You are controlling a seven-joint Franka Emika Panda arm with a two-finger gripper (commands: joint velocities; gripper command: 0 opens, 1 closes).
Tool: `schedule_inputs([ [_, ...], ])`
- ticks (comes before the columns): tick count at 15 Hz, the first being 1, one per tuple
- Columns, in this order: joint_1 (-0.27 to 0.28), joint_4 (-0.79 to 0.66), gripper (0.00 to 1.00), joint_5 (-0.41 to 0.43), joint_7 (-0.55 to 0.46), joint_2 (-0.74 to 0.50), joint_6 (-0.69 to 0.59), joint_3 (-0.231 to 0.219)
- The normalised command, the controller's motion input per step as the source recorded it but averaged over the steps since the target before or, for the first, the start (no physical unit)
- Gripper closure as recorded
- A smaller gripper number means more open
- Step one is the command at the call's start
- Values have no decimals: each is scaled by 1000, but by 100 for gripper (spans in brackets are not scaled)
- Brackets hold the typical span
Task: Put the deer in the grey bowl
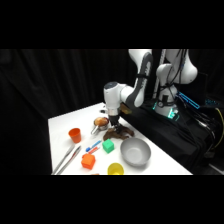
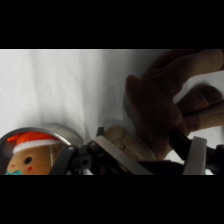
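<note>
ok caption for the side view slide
Robot hand lowered onto the brown deer on the white table, grey bowl waiting beside it.

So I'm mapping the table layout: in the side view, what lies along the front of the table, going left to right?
Metal tongs → orange block → green block → yellow bowl → grey bowl. The deer, orange cup and small metal dish lie farther back.

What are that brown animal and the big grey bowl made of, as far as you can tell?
The deer looks like soft plush fabric: a matte, fuzzy brown surface with rounded, floppy limbs. The grey bowl seems hard and smooth, perhaps plastic or ceramic, with even sides and a soft sheen; which of the two cannot be told.
</note>
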Motion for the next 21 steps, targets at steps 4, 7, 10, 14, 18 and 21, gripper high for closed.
schedule_inputs([
  [4,-40,114,0,96,-57,231,123,37],
  [7,-63,101,25,117,-84,166,86,59],
  [10,-80,89,51,119,-100,116,61,64],
  [14,-101,63,83,126,-122,46,16,72],
  [18,-33,-67,96,54,-65,-202,-64,8],
  [21,111,-250,93,-130,77,-561,-163,-139],
])
